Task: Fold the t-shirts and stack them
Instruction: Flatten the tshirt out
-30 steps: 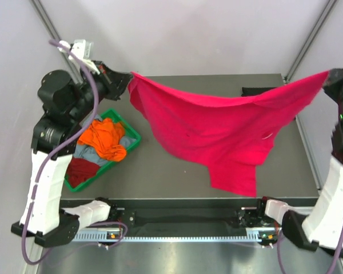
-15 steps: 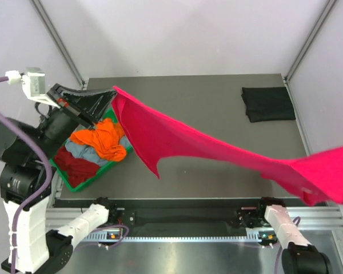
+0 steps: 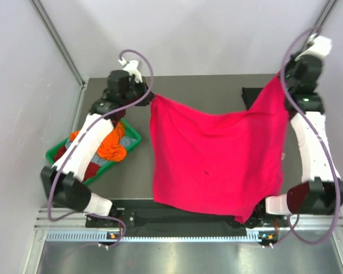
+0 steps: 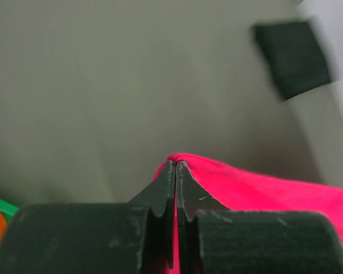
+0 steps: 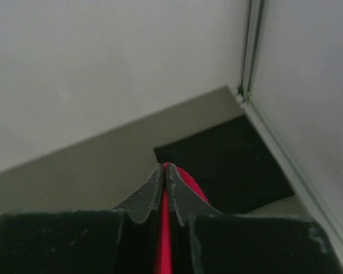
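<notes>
Hanging spread between our two pincers, the bright pink-red t-shirt (image 3: 217,154) is drooping below them toward our bases. We are clamping its top corners, the left gripper (image 4: 175,165) pinching one tightly and the right gripper (image 5: 163,168) the other. Beyond the right gripper's tips, the folded black t-shirt (image 5: 228,165) is lying on the table (image 3: 200,85).

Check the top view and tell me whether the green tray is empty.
No, the green tray holds crumpled cloth, with an orange t-shirt plainly lying in it.
</notes>
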`<state>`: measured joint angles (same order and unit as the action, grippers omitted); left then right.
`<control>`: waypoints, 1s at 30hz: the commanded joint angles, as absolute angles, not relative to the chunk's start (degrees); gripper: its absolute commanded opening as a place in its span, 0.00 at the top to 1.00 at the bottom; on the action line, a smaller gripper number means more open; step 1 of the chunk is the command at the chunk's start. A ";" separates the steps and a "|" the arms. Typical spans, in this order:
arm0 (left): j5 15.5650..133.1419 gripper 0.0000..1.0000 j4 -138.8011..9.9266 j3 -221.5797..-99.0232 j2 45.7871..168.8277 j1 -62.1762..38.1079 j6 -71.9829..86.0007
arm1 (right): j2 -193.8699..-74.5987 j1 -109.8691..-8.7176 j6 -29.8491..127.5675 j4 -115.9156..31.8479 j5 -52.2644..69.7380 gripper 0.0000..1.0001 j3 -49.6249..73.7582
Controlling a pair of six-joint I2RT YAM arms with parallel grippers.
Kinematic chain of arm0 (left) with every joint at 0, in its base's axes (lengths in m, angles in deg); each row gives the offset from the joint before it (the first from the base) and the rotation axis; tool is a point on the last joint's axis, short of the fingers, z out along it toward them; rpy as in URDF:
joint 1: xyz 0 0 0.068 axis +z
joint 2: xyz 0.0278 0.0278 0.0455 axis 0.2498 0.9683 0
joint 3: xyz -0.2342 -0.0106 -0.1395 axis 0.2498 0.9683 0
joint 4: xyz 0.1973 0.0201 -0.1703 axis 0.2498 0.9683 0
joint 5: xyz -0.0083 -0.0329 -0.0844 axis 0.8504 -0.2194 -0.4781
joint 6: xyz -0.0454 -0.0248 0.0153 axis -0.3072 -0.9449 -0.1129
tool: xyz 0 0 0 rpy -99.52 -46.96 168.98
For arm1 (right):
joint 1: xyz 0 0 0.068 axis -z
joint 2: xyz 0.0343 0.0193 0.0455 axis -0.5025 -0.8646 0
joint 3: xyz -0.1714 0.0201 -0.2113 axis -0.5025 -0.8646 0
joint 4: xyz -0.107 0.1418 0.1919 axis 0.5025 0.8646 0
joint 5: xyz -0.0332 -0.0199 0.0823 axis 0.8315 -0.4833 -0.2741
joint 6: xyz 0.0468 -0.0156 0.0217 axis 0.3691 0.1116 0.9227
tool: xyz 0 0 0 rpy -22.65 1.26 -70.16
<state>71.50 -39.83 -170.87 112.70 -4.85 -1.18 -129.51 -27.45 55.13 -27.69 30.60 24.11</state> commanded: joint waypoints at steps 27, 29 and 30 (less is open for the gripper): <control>61.61 1.00 -46.52 -208.36 164.00 7.17 10.94 | -174.53 -26.21 65.34 -54.85 7.50 1.00 43.30; 61.61 1.00 -46.16 -208.37 163.83 7.26 10.77 | -174.53 -26.04 65.69 -54.23 7.41 1.00 43.40; 61.61 1.00 -46.07 -207.93 163.39 7.26 10.68 | -173.75 -25.95 65.86 -53.88 7.50 1.00 42.79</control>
